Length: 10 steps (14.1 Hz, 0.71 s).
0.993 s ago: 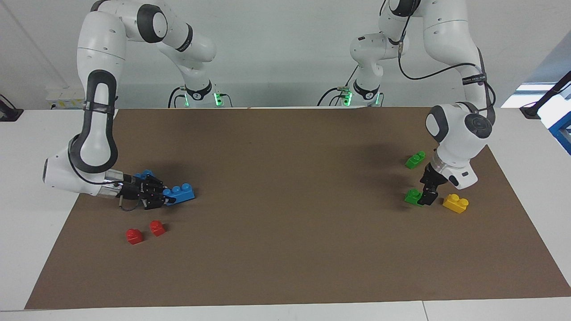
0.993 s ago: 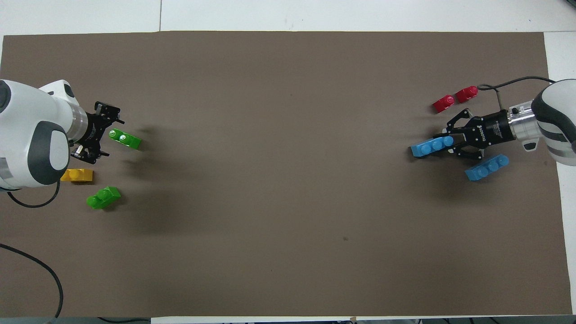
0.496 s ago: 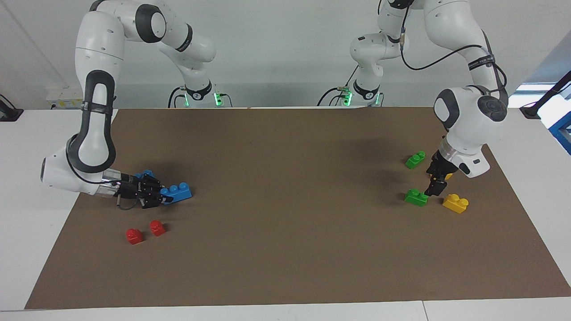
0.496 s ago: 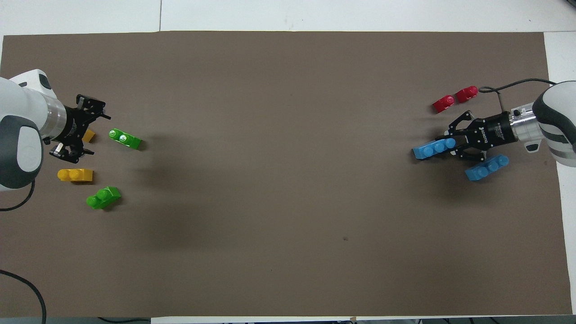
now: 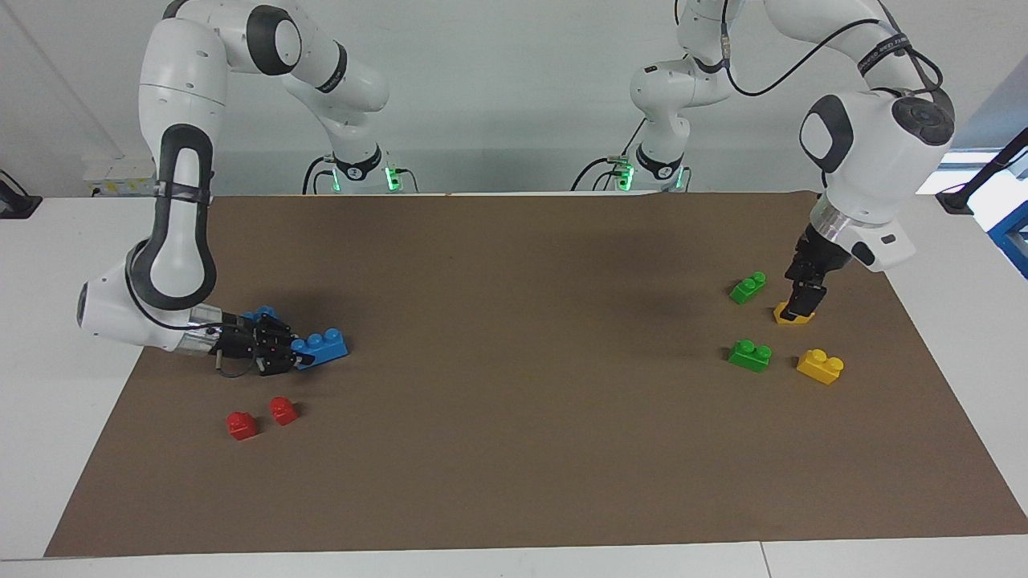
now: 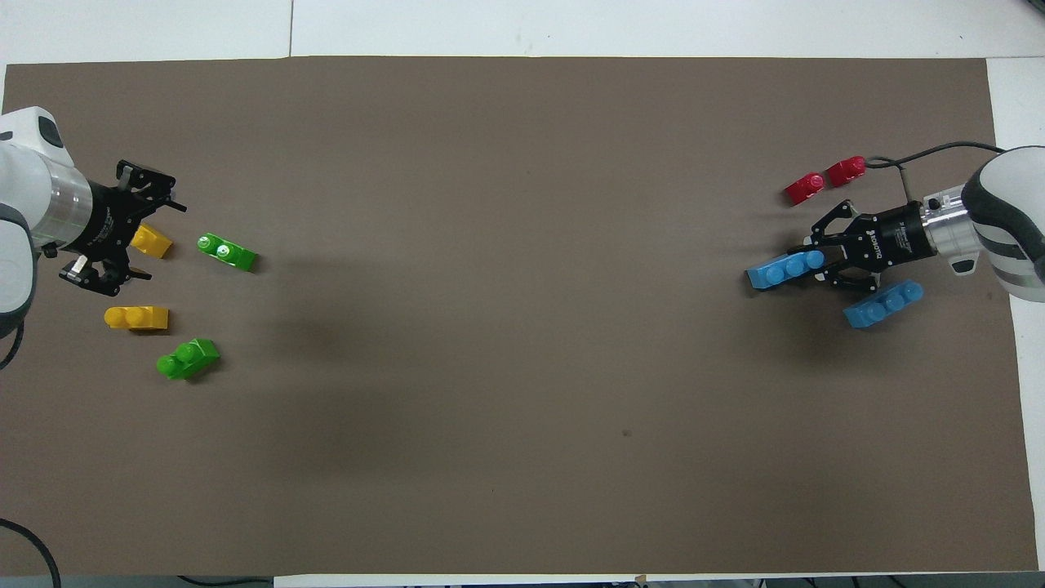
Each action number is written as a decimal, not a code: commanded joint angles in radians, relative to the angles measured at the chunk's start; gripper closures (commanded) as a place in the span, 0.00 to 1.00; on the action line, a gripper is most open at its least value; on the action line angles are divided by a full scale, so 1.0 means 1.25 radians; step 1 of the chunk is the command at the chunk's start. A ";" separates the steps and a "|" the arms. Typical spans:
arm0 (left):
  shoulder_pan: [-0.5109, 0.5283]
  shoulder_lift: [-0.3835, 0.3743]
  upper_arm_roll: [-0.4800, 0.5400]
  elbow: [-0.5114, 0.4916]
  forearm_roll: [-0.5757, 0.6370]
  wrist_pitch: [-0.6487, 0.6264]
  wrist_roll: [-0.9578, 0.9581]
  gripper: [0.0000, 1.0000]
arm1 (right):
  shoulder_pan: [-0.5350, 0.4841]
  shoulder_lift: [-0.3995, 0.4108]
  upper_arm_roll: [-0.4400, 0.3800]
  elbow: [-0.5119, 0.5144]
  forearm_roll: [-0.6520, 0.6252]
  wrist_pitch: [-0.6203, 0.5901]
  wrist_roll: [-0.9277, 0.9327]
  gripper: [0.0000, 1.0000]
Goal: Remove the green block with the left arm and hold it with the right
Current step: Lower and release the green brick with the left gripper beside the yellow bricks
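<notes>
The green block [image 5: 749, 355] [image 6: 226, 251] lies alone on the brown mat at the left arm's end. My left gripper [image 5: 803, 303] [image 6: 153, 237] hangs open and holds nothing, up over a small yellow brick [image 5: 791, 316] [image 6: 152, 242] that lies nearer to the robots than the green block. At the right arm's end, my right gripper [image 5: 299, 359] [image 6: 818, 265] lies low along the mat. Its fingers are closed on one end of a blue three-stud brick [image 5: 323, 347] [image 6: 785, 269].
A second green brick [image 5: 748, 287] [image 6: 188, 359] and another yellow brick [image 5: 820, 365] [image 6: 136, 318] lie near the green block. A second blue brick [image 5: 261, 313] [image 6: 883, 304] and two red bricks [image 5: 241, 424] [image 5: 283, 410] lie beside the right gripper.
My left gripper has risen almost straight up off the green block and left it on the mat. The right gripper has barely moved.
</notes>
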State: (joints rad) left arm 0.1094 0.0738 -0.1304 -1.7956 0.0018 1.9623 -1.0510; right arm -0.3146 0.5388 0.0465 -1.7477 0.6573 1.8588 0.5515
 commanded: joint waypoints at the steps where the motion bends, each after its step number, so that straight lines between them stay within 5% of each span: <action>1: -0.010 -0.045 -0.004 -0.002 -0.015 -0.022 0.080 0.00 | 0.007 -0.002 0.004 -0.024 -0.026 0.037 -0.015 0.14; 4: -0.014 -0.060 -0.009 0.003 -0.015 -0.015 0.148 0.00 | 0.005 -0.002 0.004 -0.019 -0.040 0.031 -0.014 0.03; 10: -0.023 -0.071 -0.031 0.036 -0.013 -0.068 0.415 0.00 | 0.005 -0.032 0.003 0.030 -0.074 -0.055 0.063 0.03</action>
State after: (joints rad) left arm 0.0931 0.0005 -0.1762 -1.7719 0.0008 1.9366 -0.6336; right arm -0.3007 0.5216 0.0473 -1.7386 0.5946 1.8430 0.5867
